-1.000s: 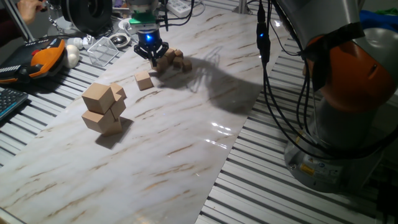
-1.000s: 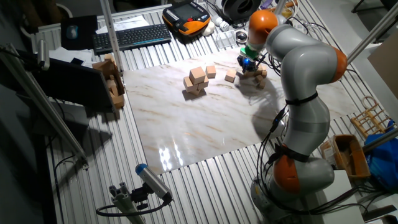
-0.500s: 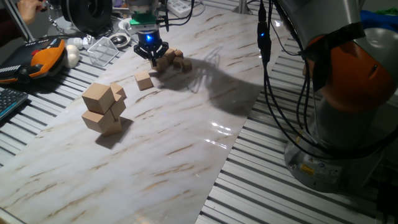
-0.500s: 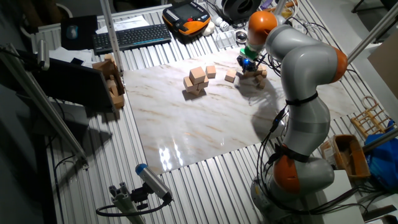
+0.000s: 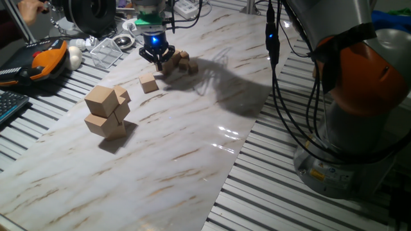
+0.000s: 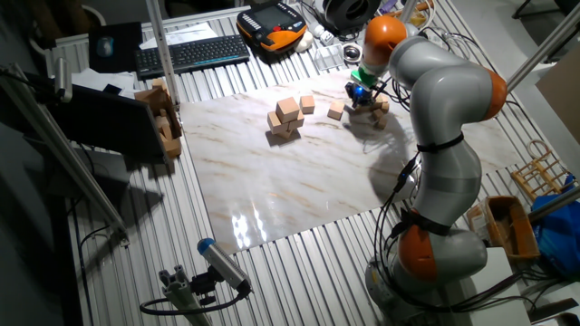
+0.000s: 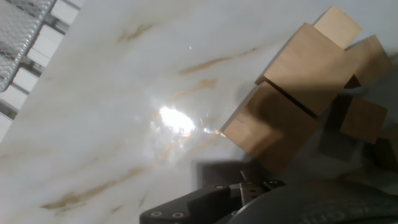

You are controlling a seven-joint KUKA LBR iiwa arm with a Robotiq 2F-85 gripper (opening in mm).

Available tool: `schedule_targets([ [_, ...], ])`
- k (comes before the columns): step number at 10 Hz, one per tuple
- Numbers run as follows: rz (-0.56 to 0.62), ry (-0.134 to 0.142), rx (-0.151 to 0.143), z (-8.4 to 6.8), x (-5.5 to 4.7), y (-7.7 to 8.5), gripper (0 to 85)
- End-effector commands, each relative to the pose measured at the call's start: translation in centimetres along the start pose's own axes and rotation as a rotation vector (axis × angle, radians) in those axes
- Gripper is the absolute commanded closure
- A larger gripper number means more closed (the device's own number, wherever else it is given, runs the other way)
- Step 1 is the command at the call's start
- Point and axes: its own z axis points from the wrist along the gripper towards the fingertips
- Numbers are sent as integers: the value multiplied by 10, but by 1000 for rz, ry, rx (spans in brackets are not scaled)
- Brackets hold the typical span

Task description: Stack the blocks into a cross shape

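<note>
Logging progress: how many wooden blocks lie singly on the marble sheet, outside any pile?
2: a lone block between the two piles, and a second block beside the big-cube stack. Others may hide behind piles.

Light: overhead; we find both fixed views unevenly lit.
Glare: white patches on the marble board (image 5: 212,138), strongest in the hand view.
Shadows: the arm's shadow darkens the board beside the blocks (image 5: 176,62).
Focus: hand view soft, foreground blurred.
</note>
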Motion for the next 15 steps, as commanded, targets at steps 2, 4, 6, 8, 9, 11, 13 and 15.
schedule_targets([
  [2,1,6,0,1,2,-2,850],
  [4,-3,7,13,0,3,-6,850],
  [6,-16,3,17,0,3,-12,850],
  [8,-21,1,17,2,2,-13,850],
  [9,-21,-5,17,2,2,-13,850],
  [11,-26,-17,21,1,2,-12,850],
  [13,-26,-19,20,1,2,-12,850],
  [15,-25,-31,24,0,0,-11,850],
])
